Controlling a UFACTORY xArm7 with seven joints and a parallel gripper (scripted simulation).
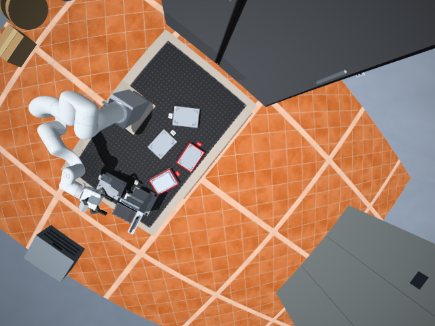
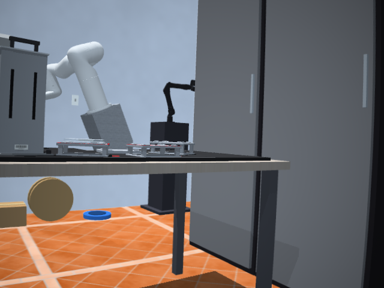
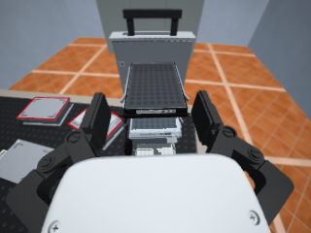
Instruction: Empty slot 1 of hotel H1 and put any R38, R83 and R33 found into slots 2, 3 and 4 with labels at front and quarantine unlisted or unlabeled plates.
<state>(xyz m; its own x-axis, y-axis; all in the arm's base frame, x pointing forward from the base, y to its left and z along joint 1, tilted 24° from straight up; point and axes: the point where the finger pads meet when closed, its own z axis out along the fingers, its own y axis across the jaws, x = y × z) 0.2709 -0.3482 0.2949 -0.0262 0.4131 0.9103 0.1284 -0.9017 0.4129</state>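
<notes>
Orange tiled floor surrounds a table (image 2: 145, 167) whose dark mat (image 1: 182, 80) carries four flat nests: two grey ones and two red-rimmed ones (image 1: 190, 157) that I take for quarantine, both apparently bare. At the mat's near corner stands the hotel (image 1: 135, 202), a grey tower with a black handle. The gripper (image 3: 153, 116) hangs in front of it, fingers spread wide with nothing between them, one finger (image 3: 97, 118) either side of the stack. In the wrist view a dark plate (image 3: 155, 89) sits uppermost, sticking out toward the camera with a pale strip along its front edge, too small to read; lighter plates (image 3: 155, 128) show on the shelves beneath. Judging from this, the arm is lining up to read or take the top plate. Risks: the ID stays unreadable at this range, so a plate could be misfiled; closing at the wrong height could catch the shelf or the plate below; and a skewed pull along the shelf could tilt the plate or jam it against the side walls
</notes>
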